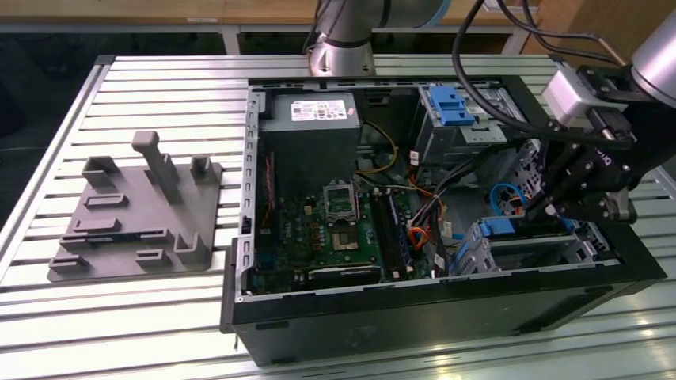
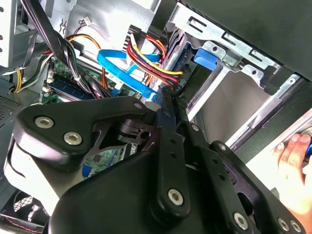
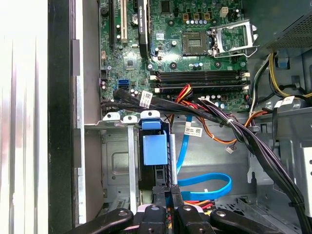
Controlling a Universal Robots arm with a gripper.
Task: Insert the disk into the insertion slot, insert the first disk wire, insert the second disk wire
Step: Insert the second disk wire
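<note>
- Your gripper [image 1: 541,212] sits low in the open computer case [image 1: 423,317], its fingers [image 3: 171,195] pinched nearly together on a black connector at the rear of the disk [image 3: 153,151].
- You'll find the disk seated in the insertion slot [image 1: 528,249], by the case's front corner.
- White cable tags [image 3: 146,100] carry print too small to read.

Black gripper [image 2: 168,109] linkage with silver bolts, fingertips closed together against a black connector; flat blue cable [image 2: 124,68] looped behind; red, yellow and black wire bundle [image 2: 146,61]; silver sheet-metal insertion slot [image 2: 219,53] with blue tab [image 2: 204,57]; green circuit board [image 2: 66,80]; a person's hand [image 2: 292,158] at frame edge
</note>
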